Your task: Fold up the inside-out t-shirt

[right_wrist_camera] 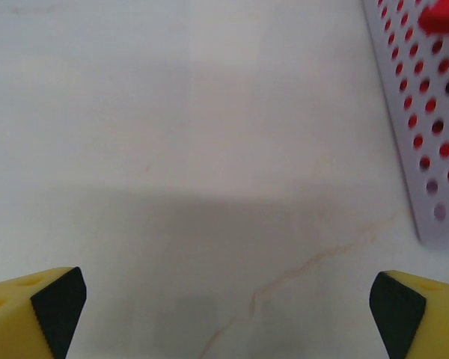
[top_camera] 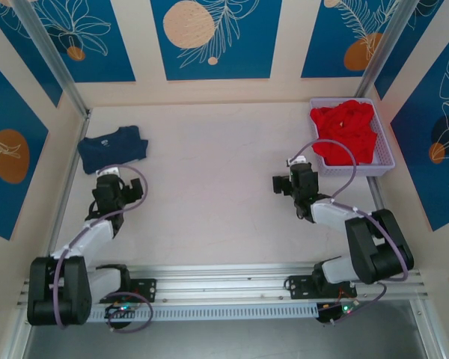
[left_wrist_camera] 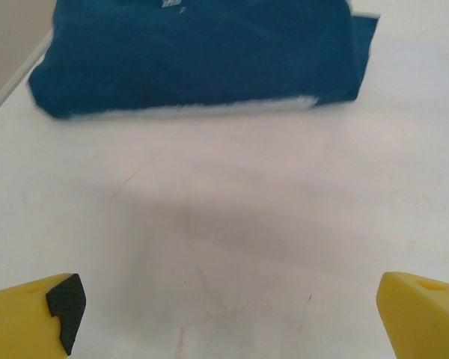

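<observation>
The inside-out t-shirt (top_camera: 113, 148) lies folded into a compact navy bundle at the table's far left, close to the left wall; in the left wrist view the t-shirt (left_wrist_camera: 202, 56) spans the top, a pale hem along its near edge. My left gripper (top_camera: 110, 177) sits just in front of it, apart from the cloth, and the left gripper (left_wrist_camera: 228, 318) is open over bare table. My right gripper (top_camera: 287, 182) rests right of centre, and in its wrist view the right gripper (right_wrist_camera: 228, 314) is open with nothing between the yellow fingers.
A lavender perforated basket (top_camera: 382, 158) holding a bright red garment (top_camera: 346, 132) stands at the far right; the basket wall (right_wrist_camera: 426, 112) is close to the right gripper. Walls bound the white table (top_camera: 209, 187) on three sides. A rail (top_camera: 232, 273) runs along the near edge.
</observation>
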Robot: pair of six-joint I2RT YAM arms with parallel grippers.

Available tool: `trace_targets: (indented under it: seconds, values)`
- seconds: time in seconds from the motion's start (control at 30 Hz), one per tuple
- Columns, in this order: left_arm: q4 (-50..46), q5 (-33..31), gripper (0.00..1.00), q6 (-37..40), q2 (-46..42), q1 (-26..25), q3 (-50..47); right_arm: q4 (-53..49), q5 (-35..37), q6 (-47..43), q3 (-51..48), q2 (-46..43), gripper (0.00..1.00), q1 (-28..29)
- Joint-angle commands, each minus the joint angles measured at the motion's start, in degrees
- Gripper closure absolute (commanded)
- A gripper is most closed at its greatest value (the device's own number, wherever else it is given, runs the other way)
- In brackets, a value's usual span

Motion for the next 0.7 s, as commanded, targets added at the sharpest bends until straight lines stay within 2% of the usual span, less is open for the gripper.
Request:
trace_targets:
  seconds: [0.0, 0.1, 0.2, 0.3, 0.37, 0.4, 0.47, 0.53, 0.67]
  values:
    - [20.45, 3.63, 0.0, 1.19, 4.55, -0.49, -3.03, 15.64, -1.89, -5.33, -0.74, 2.46, 0.01, -0.57]
    - [23.48, 1.86, 0.0, 3.33, 9.67, -1.58, -1.93, 20.7, -7.32, -8.04, -2.45, 3.37, 0.01, -2.41]
    - [25.02, -0.88, 0.0, 6.55, 12.29, -3.33, -0.74, 25.34, -13.18, -5.73, -5.76, 2.38, 0.01, -6.13]
    - [36.77, -2.36, 0.0, 8.06, 17.9, -4.36, -3.38, 31.29, -20.02, -1.93, -9.09, 3.03, 0.01, -11.11]
    - [31.62, -0.57, 0.01, 8.95, 18.77, -4.71, -0.22, 36.38, -24.04, -1.02, -10.47, 6.34, 0.01, -13.2]
    - [31.01, 1.1, 0.0, 9.7, 20.37, -4.79, 0.92, 37.99, -23.85, -1.07, -10.35, 7.42, 0.01, -13.02]
    - [31.46, 2.87, 0.0, 10.35, 21.26, -4.88, 0.95, 28.71, -25.1, -0.66, -6.39, 6.61, 0.01, -13.71]
    - [32.09, 3.28, 0.0, 10.54, 21.9, -4.88, 1.03, 25.96, -26.64, 1.93, -4.69, 6.82, 0.01, -16.09]
    - [32.43, 3.35, 0.0, 10.57, 21.8, -4.88, 0.77, 27.44, -25.29, 1.53, -5.29, 6.95, 0.01, -15.48]
